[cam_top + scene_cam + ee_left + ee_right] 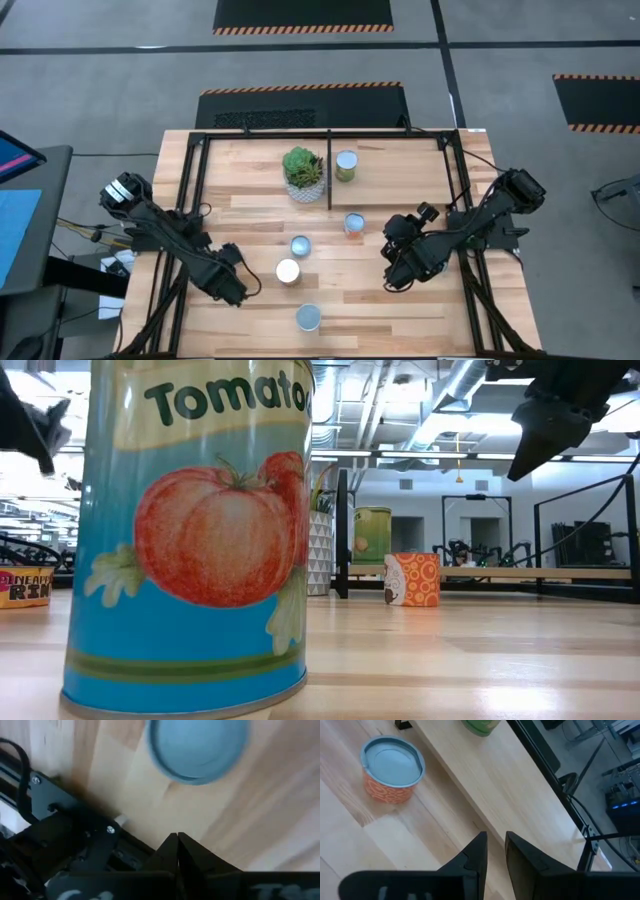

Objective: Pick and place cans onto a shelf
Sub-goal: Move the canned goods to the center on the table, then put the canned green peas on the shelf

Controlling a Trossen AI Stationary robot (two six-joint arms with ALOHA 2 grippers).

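From above, the left gripper (232, 293) hangs low over the near left of the table (420, 320), holding nothing. Just to its right sits a white-topped can (288, 271), a pale-blue-topped can (301, 246) a little beyond that, and a third can (308, 318) near the front edge, to the gripper's right. The right gripper (391, 280) hovers on the other side, also carrying nothing. The orange-labelled can (354, 224) lies ahead of it and to its left. On the shelf (400, 165) board at the back stands a green can (346, 166), just beside the succulent (303, 172) in its white pot, the thin black centre bar between them.

At table level, a tomato can (190, 530) fills the foreground. Far behind it are the green can (371, 536) and the orange can (412, 579). A dark gripper (545, 422) hangs at upper right, well above the wood.

Left wrist: the fingers (176, 854) are pressed together, empty. A pale-blue can top (197, 747) sits ahead of them, well apart.

Right wrist: the fingers (479, 851) stand slightly spread with bare wood in the gap. The orange can (391, 768) rests ahead and off to one side, not touching.
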